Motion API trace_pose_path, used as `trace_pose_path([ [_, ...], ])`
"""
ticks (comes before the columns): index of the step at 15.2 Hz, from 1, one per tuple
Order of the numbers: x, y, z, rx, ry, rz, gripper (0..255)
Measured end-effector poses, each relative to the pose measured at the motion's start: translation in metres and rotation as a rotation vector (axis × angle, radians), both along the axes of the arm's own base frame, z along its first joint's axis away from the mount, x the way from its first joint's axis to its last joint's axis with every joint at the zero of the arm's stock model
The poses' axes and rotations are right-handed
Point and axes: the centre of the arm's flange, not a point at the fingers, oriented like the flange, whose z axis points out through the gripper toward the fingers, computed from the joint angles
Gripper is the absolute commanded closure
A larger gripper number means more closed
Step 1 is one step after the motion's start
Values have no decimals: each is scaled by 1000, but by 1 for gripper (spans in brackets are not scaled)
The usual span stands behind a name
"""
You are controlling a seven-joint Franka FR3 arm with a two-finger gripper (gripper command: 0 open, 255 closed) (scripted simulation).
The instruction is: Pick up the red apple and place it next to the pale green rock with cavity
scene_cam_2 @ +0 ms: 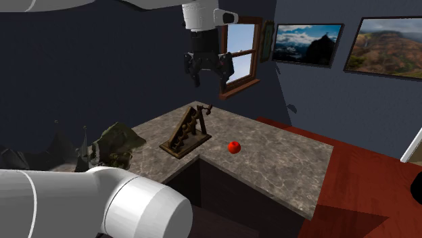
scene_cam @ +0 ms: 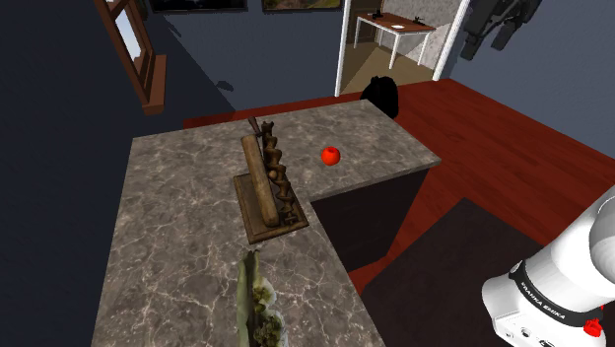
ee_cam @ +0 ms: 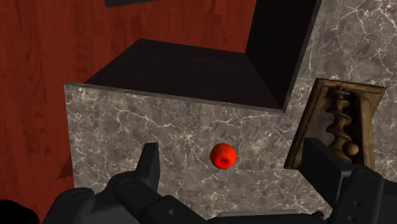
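Gripper (ee_cam: 233, 153), one: fingers spread wide, empty, hanging high over the marbled counter (scene_cam: 168, 207). Red apple (ee_cam: 223, 156), one, lying loose on that counter, directly beneath the open fingers. Wooden spiral rack (scene_cam: 268, 187), one, standing between apple and pale green rock (scene_cam: 258, 311), one. We judge two risks: a nudged apple rolling off the counter's edge — or the carry clipping the rack.

Round red apple (scene_cam: 330, 155) rests on the counter (scene_cam: 177, 217), well apart from the greenish rock (scene_cam: 258, 308).
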Motion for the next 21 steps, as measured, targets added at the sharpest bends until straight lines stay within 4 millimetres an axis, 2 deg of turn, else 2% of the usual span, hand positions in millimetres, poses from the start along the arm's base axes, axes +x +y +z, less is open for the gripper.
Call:
trace_pose_path([
  [2, 5, 2, -3, -2, 4, -1, 0],
  [5, 33, 3, -25, -14, 24, -6, 0],
  [11, 90, 18, -83, -41, 70, -16, 0],
  [14, 125, 25, -112, -54, 92, -22, 0],
  [20, 181, 32, -172, -82, 137, -33, 0],
  [21, 196, 32, -180, -86, 143, -35, 0],
])
